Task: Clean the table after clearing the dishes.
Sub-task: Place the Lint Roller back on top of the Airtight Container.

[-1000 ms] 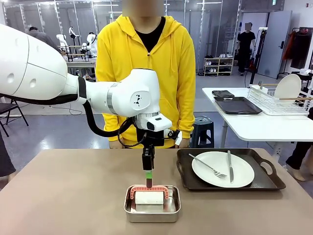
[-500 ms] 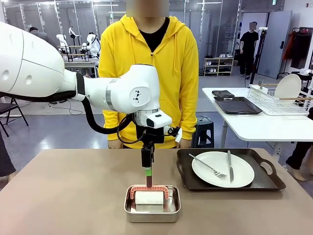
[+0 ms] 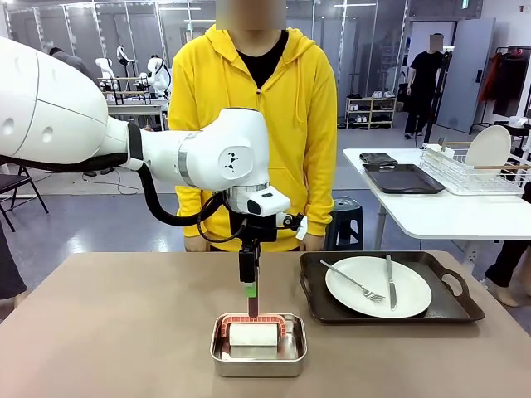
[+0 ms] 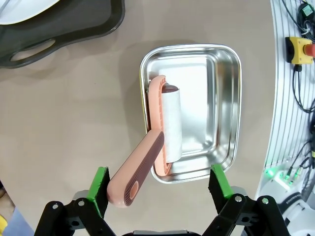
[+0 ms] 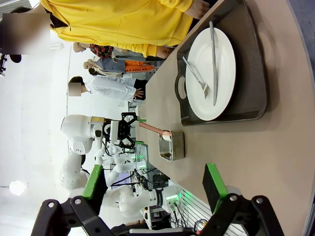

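On the tan table (image 3: 108, 332) a white plate (image 3: 377, 286) with a fork and a knife rests on a black tray (image 3: 448, 311) at the right. A steel pan (image 3: 257, 352) in the front middle holds a roller (image 3: 253, 333) with a white roll and a pink handle. My left gripper (image 3: 249, 286) hangs straight above the pan. In the left wrist view the left gripper (image 4: 158, 174) is open, and the roller's handle (image 4: 135, 177) leans up between its fingers, its end right at the left pad. My right gripper (image 5: 153, 184) is open and holds nothing, hovering over the table near the tray (image 5: 251, 69).
A person in a yellow hoodie (image 3: 249, 108) stands at the far edge, behind the pan. A white table (image 3: 448, 211) at the back right carries another black tray and a wire dish rack (image 3: 473, 170). Bare tabletop lies left of the pan.
My left gripper has opened off the roller's handle and risen slightly. The roller stays in the pan. The plate and tray have not moved.
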You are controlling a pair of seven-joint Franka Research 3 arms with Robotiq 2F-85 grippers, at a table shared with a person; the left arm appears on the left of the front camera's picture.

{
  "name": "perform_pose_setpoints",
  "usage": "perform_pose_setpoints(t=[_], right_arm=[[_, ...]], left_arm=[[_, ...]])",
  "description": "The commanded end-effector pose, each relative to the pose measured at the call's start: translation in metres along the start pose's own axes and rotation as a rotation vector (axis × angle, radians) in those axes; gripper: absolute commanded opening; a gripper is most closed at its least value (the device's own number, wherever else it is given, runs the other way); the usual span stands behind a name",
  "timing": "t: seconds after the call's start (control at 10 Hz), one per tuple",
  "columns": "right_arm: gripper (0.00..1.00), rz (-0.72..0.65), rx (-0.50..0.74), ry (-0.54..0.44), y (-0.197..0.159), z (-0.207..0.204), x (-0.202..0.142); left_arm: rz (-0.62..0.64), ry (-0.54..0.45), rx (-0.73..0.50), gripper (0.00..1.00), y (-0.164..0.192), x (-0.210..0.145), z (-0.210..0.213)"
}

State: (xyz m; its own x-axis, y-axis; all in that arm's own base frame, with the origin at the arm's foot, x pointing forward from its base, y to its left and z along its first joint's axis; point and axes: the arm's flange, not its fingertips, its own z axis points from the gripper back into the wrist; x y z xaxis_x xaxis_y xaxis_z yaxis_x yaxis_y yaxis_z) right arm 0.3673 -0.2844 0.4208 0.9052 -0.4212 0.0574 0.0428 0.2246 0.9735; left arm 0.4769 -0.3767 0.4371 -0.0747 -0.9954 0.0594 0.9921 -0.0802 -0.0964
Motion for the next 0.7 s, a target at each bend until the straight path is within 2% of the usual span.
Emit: perform_pose_setpoints(t=[0.0,0.6], right_arm=[[1.0,0.004,0.002,-0.003,0.0025,0.001,-0.0019],[1.0,0.004,0.002,-0.003,0.0025,0.001,-0.0019]], left_arm=[[-0.008,0.001,0.001,1.0,-0.0013,0.0015,0.0003],[-0.008,0.001,0.001,1.0,-0.0013,0.0015,0.0003]])
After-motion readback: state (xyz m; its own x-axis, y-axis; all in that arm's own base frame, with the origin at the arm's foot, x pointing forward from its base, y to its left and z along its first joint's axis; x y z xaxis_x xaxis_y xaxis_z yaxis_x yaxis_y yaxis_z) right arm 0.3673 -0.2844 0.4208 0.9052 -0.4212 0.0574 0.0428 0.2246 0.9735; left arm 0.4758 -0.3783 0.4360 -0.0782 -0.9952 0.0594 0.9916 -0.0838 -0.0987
